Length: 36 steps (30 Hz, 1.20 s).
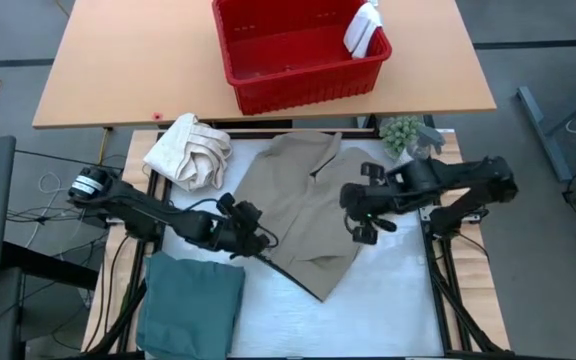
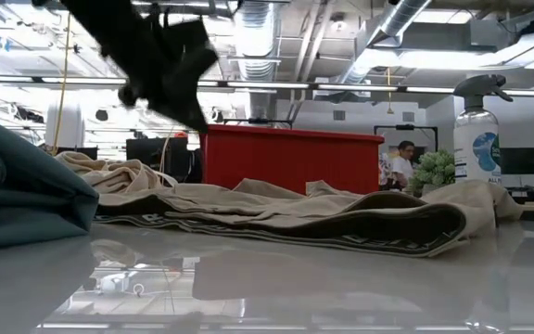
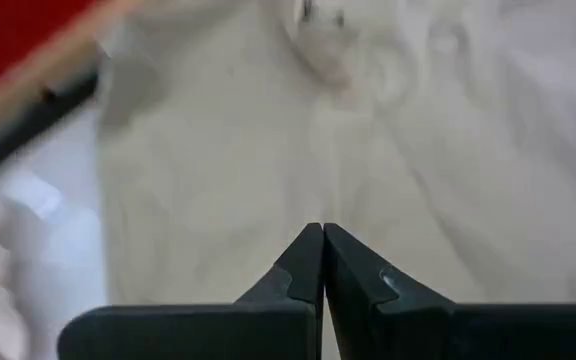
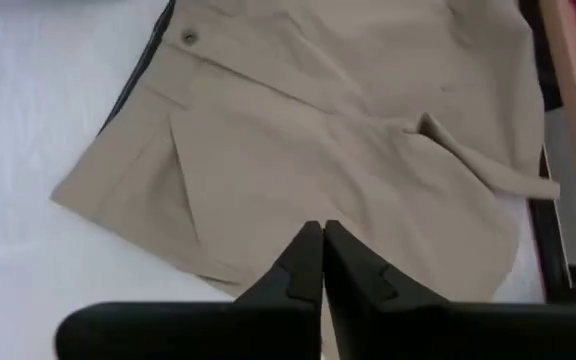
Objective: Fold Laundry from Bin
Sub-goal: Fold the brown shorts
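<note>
- Currently the tan khaki trousers lie spread flat on the white worktop, between the two end effectors, long axis running diagonally from the far edge by the bin toward the near middle, where one corner comes to a point.
- Their dark-lined waistband faces the low camera, folded open along the near edge.
- Left end effector moves well above the trousers' left edge, fingers closed together and holding nothing in its wrist view; its arm reaches in from the left, nearly level.
- Right end effector hovers at the trousers' right edge, fingers likewise pressed shut and empty; its arm comes in from the right, elbow bent, wrist pointing down over the fabric.
- Just near-side of the left end effector lies the folded teal-green garment.
- Beyond the left end effector, at the worktop's far-left corner, sits a cream bundled cloth.
- Well beyond both, on the wooden table, stands the red bin with a small white cloth draped at its right corner.
- Behind the right end effector stand a small green plant and a spray bottle.
</note>
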Each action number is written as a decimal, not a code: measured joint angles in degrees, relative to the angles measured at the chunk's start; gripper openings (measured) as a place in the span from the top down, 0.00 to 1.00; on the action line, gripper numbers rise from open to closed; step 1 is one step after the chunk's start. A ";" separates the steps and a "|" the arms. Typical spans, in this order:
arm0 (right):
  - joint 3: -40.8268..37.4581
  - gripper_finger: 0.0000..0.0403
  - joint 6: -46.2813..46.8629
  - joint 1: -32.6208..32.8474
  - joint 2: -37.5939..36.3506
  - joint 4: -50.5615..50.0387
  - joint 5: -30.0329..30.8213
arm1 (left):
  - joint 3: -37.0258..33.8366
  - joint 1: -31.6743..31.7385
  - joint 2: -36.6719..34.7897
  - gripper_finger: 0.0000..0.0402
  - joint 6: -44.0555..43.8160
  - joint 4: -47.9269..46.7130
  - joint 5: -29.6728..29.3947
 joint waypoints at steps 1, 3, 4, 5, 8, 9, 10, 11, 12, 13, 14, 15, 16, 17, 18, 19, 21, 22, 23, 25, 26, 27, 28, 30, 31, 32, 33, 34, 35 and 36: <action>0.00 0.92 1.70 0.93 -0.34 -0.65 0.71 | -1.06 0.59 0.37 1.00 -0.15 1.26 1.62; 0.00 0.93 4.29 2.47 -1.11 -2.07 0.93 | -2.42 1.48 1.39 1.00 -0.31 2.69 3.92; 0.00 0.93 5.22 3.23 -1.25 -2.30 0.95 | -2.64 1.89 2.12 1.00 -1.07 2.74 4.32; 0.04 0.93 5.84 3.92 -1.28 -2.43 0.99 | -3.04 2.19 2.85 1.00 -2.06 2.79 4.80; 0.02 0.93 6.59 6.04 -0.88 -2.34 1.10 | -3.50 2.94 5.39 1.00 -3.01 2.34 7.60; -0.05 0.93 6.62 6.53 -0.82 -2.28 1.29 | -3.48 3.00 6.02 1.00 -2.26 2.18 8.91; -0.07 0.93 6.68 6.89 -0.82 -2.32 1.77 | -3.48 2.98 6.53 1.00 -1.70 1.47 10.28; -0.06 0.93 6.68 7.10 -0.87 -2.30 2.24 | -3.47 2.97 7.28 1.00 -1.33 0.55 11.68; -0.04 0.93 6.68 7.32 -0.95 -2.48 2.53 | -3.44 2.95 8.13 1.00 -1.26 -0.82 13.11; -0.04 0.93 6.70 7.32 -0.97 -2.80 2.69 | -3.48 2.93 8.98 1.00 -1.32 -2.86 14.66; -0.04 0.93 6.75 7.32 -0.97 -3.30 3.02 | -3.64 2.93 9.90 1.00 -1.59 -4.94 16.02; -0.04 0.93 6.74 7.32 -0.93 -3.89 3.25 | -4.01 2.95 10.64 1.00 -1.67 -6.33 16.91; -0.05 0.92 6.71 7.29 -0.87 -4.80 3.40 | -4.28 2.93 11.17 1.00 -1.70 -7.71 17.55; -0.29 0.92 6.54 7.22 -0.87 -5.28 3.41 | -4.66 2.95 11.59 1.00 -1.58 -8.75 18.01; -0.76 0.92 5.76 6.91 -0.95 -5.18 3.54 | -4.86 2.93 12.17 1.00 -1.68 -9.98 18.59; -1.60 0.92 4.58 6.46 -1.04 -4.94 3.71 | -5.01 2.85 12.43 1.00 -1.97 -11.47 18.66; -3.67 0.92 1.78 5.84 -0.99 -5.27 3.69 | -5.41 2.61 12.49 1.00 -2.21 -15.88 17.52; -4.78 0.92 0.49 5.37 -0.90 -5.32 3.66 | -5.45 2.56 12.50 1.00 -2.14 -18.15 16.94; -5.94 0.92 -0.74 4.69 -0.84 -5.21 3.60 | -5.44 2.52 12.32 1.00 -2.18 -20.17 16.38; -8.58 0.90 -3.55 3.04 -0.90 -5.08 3.50 | -5.06 2.51 11.51 1.00 -4.02 -25.18 16.04; -9.77 0.88 -4.92 2.12 -0.93 -5.35 3.51 | -4.85 2.51 10.93 1.00 -5.57 -27.67 15.89; -10.91 0.86 -6.34 1.26 -0.93 -5.40 3.38 | -4.76 2.48 10.07 1.00 -7.26 -29.53 15.83; -12.12 0.84 -7.82 0.39 -0.93 -5.22 2.91 | -4.34 2.19 8.94 1.00 -8.84 -30.40 15.95; -14.09 0.81 -11.51 -1.26 -0.91 -4.98 1.75 | -3.40 1.45 5.46 1.00 -10.74 -31.30 13.95; -15.06 0.79 -13.45 -1.96 -0.92 -4.40 1.59 | -2.73 0.99 3.61 1.00 -11.01 -30.72 13.00; -16.12 0.77 -15.22 -2.50 -1.08 -3.48 1.58 | -2.13 0.59 1.79 1.00 -11.04 -30.30 12.21; -17.23 0.76 -17.13 -3.07 -1.29 -2.46 1.14 | -1.61 0.05 0.03 1.00 -11.00 -30.22 11.51; -18.34 0.74 -19.09 -3.71 -1.38 -0.99 0.32 | -0.99 -0.37 -1.81 1.00 -10.80 -30.37 10.83; -19.47 0.72 -21.14 -4.44 -1.60 1.04 -0.84 | -0.28 -0.83 -3.78 1.00 -10.26 -30.33 10.00; -21.03 0.71 -22.85 -5.21 -2.27 3.63 -2.36 | 0.55 -1.19 -5.82 1.00 -9.86 -29.96 9.03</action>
